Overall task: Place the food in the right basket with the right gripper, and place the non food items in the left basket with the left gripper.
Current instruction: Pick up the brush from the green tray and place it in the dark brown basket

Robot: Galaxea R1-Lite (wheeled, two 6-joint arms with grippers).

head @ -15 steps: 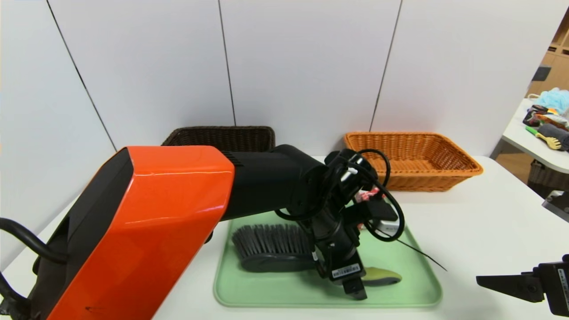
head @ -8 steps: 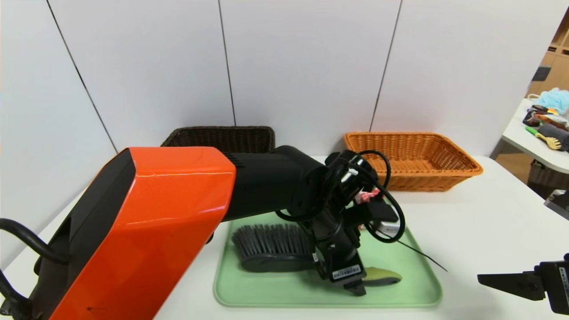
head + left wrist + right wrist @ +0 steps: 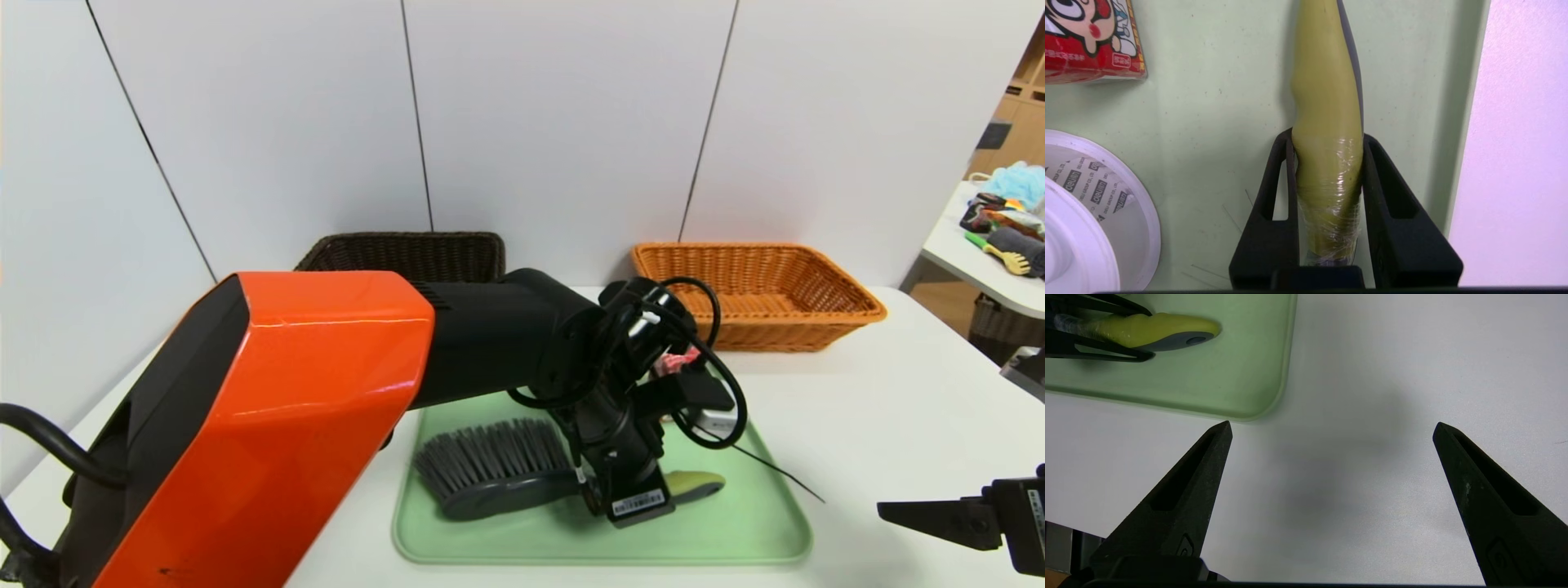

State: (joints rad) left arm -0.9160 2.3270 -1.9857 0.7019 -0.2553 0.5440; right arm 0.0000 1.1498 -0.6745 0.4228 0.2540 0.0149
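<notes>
My left gripper [image 3: 1327, 139] is shut on the olive-green handle [image 3: 1327, 102] of the brush [image 3: 490, 461], which lies on the green tray [image 3: 735, 539]. In the head view the left gripper [image 3: 638, 500] points down at mid-tray, between the black bristles and the handle's tip. Next to the handle lie the red drink carton [image 3: 1090, 36] and the white spool disc [image 3: 1094, 212], both mostly hidden behind the arm in the head view. The dark left basket [image 3: 408, 249] and the orange right basket [image 3: 759, 286] stand at the back. My right gripper [image 3: 1331, 430] hovers open over bare table, right of the tray.
The big orange-and-black left arm [image 3: 286, 408] covers the table's left half and part of the dark basket. A thin black strand [image 3: 775, 474] sticks out over the tray's right side. A side table with clutter [image 3: 1004, 229] stands at far right.
The left gripper's fingers have closed on the brush handle. The brush has shifted a little left and tilted, its handle tip sitting higher. The right arm has not moved.
</notes>
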